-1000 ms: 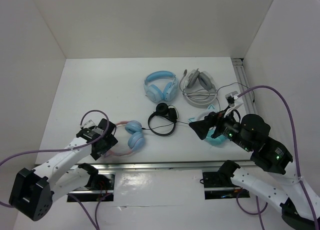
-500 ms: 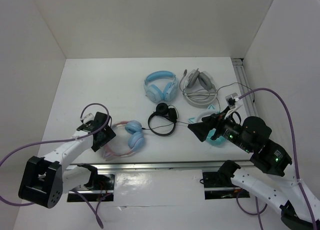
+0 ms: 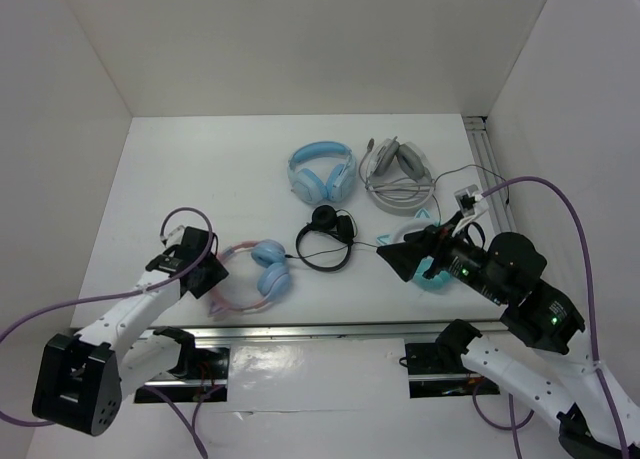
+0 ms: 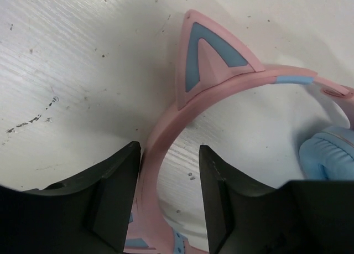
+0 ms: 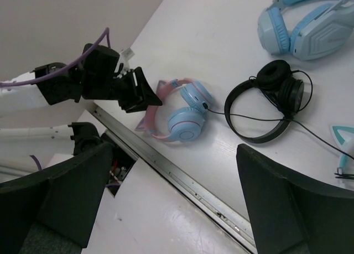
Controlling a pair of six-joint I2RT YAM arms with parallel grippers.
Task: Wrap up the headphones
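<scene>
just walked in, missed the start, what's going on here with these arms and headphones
The left gripper is down at the table with open jaws either side of the pink headband of the headphones, not yet clamped. The right gripper hangs wide open above the table, holding nothing. The black cable lies loose, so no wrapping is done yet.
</scene>
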